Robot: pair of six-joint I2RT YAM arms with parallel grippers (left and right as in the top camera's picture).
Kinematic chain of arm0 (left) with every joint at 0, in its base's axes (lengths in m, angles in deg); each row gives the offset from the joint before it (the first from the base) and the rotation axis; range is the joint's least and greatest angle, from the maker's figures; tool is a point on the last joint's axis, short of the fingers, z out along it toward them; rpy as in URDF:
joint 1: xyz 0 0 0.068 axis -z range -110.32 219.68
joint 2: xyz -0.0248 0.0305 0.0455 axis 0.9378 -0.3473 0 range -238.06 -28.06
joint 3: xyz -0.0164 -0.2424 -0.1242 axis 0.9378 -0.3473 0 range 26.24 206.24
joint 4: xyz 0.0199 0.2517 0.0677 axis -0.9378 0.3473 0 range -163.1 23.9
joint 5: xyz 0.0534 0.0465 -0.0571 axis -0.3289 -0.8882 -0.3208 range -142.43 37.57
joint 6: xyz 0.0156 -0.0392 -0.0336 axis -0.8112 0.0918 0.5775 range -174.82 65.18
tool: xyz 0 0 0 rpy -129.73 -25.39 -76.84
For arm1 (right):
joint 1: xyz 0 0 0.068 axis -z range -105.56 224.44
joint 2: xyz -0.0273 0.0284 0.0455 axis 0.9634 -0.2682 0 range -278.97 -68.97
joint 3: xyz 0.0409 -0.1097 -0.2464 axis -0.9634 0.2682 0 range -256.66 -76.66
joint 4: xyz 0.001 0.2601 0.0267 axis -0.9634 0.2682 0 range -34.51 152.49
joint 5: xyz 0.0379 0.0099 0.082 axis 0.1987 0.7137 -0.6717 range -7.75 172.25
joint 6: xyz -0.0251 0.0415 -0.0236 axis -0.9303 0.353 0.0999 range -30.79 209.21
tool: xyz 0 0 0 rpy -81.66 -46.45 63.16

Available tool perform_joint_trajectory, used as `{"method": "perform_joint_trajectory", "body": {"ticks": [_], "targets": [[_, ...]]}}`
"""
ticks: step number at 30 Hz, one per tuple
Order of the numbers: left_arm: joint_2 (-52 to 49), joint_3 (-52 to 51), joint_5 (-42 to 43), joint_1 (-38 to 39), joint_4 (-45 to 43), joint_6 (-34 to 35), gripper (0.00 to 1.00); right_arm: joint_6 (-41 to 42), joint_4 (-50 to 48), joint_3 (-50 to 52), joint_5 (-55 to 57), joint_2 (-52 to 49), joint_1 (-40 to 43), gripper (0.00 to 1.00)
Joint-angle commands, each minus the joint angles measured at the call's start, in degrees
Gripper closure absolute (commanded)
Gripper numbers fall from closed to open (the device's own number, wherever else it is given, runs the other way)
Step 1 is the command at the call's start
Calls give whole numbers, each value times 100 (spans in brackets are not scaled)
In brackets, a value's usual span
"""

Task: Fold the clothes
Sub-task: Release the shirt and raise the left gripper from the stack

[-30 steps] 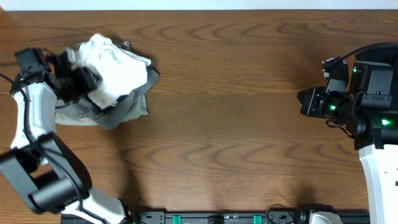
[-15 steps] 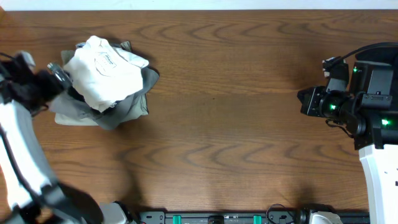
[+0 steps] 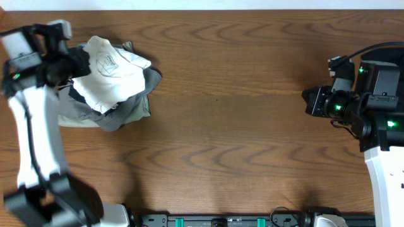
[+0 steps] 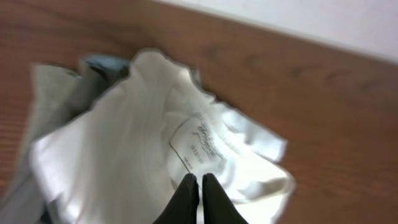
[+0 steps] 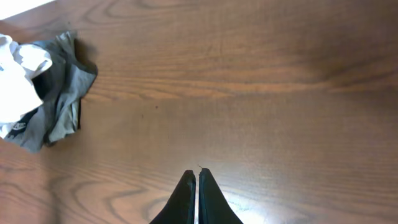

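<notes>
The clothes lie in a crumpled heap at the table's back left: a white T-shirt (image 3: 113, 72) with a small grey print (image 3: 108, 61) lies over a grey garment (image 3: 129, 110) and a paler one (image 3: 69, 117). My left gripper (image 3: 82, 63) hovers at the heap's left edge, shut. In the left wrist view its fingertips (image 4: 199, 177) are together over the white T-shirt (image 4: 124, 155), just below the print (image 4: 202, 140), with no fabric pinched between them. My right gripper (image 3: 307, 102) stays far off at the right, shut and empty (image 5: 196, 172) over bare wood; the heap (image 5: 56, 93) shows at the far left of its view.
Brown wooden table (image 3: 227, 126) spreads between the heap and the right arm. A black rail (image 3: 221, 221) runs along the front edge. The right arm's base (image 3: 382, 94) stands at the right edge.
My left gripper rose from the white T-shirt and shut. The shirt settled on the heap. The right arm stayed put.
</notes>
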Motion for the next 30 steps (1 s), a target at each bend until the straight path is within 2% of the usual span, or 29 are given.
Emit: {"method": "perform_joint_trajectory", "body": {"ticks": [1, 3, 4, 6, 8, 10, 13, 16, 20, 24, 27, 28, 30], "targets": [[-800, -20, -4, 57, -55, -407, 92, 59, 151, -4, -68, -11, 4, 96], [-1207, -20, -2, 57, -70, -398, 84, 55, 260, -4, -63, -11, 4, 94], [-1384, -20, -4, 59, -52, -400, 83, 55, 278, -4, -66, -11, 4, 94], [-1598, -20, -4, 63, 24, -402, 66, 57, 275, -4, -66, -11, 4, 94], [-1648, -20, -2, 63, 87, -400, 59, 55, 262, -4, -66, -9, 4, 94], [-1504, 13, 42, 79, 111, -398, 38, 7, 240, -4, -68, -9, 4, 94], [-1056, 144, 63, 103, 256, -396, 24, -66, 195, -4, -70, 0, 4, 94], [-354, 391, 83, 136, 501, -157, 16, -291, 17, -4, -74, 46, 4, 93], [671, 778, 293, 304, 1023, -118, 13, -358, -507, -7, -557, 205, 4, 91], [1652, 984, 299, 704, 1770, -411, 12, -356, -1130, -7, -1115, 544, 4, 83], [2367, 988, 258, 1143, 2389, -527, 8, -356, -1318, -7, -1222, 925, 4, 73], [2566, 988, 155, 1270, 2597, -527, 8, -361, -1316, -7, -1200, 1082, 4, 70], [2970, 988, -297, 1502, 3084, -522, 2, -450, -1305, -7, -1200, 1357, 4, 63]]}}
